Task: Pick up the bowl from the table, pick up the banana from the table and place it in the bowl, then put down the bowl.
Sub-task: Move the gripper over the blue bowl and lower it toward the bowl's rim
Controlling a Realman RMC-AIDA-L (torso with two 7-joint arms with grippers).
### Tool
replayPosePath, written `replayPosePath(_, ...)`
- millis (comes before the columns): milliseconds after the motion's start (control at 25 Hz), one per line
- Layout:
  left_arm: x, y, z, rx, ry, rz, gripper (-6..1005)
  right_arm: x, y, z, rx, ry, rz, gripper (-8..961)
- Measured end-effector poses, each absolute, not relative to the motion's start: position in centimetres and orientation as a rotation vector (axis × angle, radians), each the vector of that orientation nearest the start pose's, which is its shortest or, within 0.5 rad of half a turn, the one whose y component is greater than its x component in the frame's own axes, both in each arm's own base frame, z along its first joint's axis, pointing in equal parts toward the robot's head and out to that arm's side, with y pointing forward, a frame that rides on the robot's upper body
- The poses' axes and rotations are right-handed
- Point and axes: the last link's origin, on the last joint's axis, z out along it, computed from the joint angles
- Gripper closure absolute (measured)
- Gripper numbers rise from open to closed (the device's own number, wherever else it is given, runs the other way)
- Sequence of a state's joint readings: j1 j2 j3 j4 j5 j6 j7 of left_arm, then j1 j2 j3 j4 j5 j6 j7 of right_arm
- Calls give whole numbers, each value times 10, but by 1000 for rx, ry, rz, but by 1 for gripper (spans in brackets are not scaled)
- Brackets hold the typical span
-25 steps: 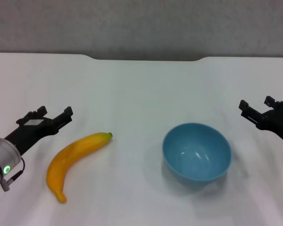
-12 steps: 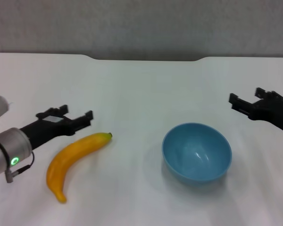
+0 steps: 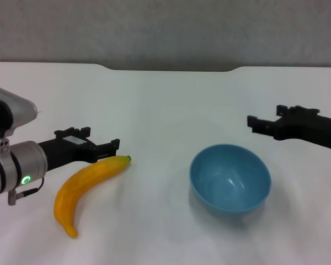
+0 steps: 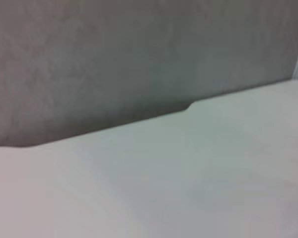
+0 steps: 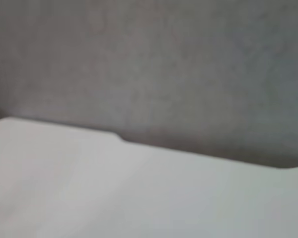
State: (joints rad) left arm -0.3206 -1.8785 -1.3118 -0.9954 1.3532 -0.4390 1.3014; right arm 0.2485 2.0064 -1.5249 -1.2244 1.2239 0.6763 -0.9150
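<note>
1. The bowl (image 3: 230, 179) is sitting upright on the table (image 3: 165, 99), right of centre in the head view. It's round, deep, light blue and plain, with a glossy inside catching soft highlights.
2. The banana (image 3: 87, 183) is lying flat on the left side, well apart from the bowl. It's smooth, yellow-orange and gently curved, with its small dark tip pointing toward the middle of the table and its stem end toward the near edge.
3. The table is looking flat, matte and plain white, with a shallow notch cut in the far edge and a grey, slightly textured wall (image 3: 165, 30) behind it.
4. The left gripper (image 3: 111, 146) is hovering just beside the banana's dark-tipped end, black fingers reaching toward the centre. They're seen edge-on, but they're spread open.
5. The right gripper (image 3: 252, 122) is hanging above the table just beyond the bowl's far right rim, not touching it. Same deal, its fingers are spread open.
6. Both wrist views are only showing blurry tabletop, the notch and the wall. The right arm is getting cut off at the picture's edge.
</note>
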Motion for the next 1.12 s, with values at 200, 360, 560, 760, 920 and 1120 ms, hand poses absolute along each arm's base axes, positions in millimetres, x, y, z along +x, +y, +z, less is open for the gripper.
replayPosePath(200, -265, 375, -13, -2242, -846, -274, 106, 235, 376, 10, -2260, 981, 221, 80)
replayPosePath(360, -261, 378, -11, -2237, -832, -214, 106, 240, 383, 15, -2246, 1094, 95, 80)
replayPosePath(560, -262, 377, -14, -2227, -799, -158, 105, 251, 389, 17, -2204, 1216, 57, 81)
replayPosePath(760, -263, 377, -13, -2214, -817, -163, 105, 258, 393, 10, -2202, 1311, 33, 81)
replayPosePath(920, -265, 377, -14, -2213, -822, -160, 105, 262, 392, 1, -2218, 1358, -6, 81)
replayPosePath(1120, -264, 377, -15, -2209, -817, -161, 106, 268, 390, -4, -2211, 1399, -15, 82)
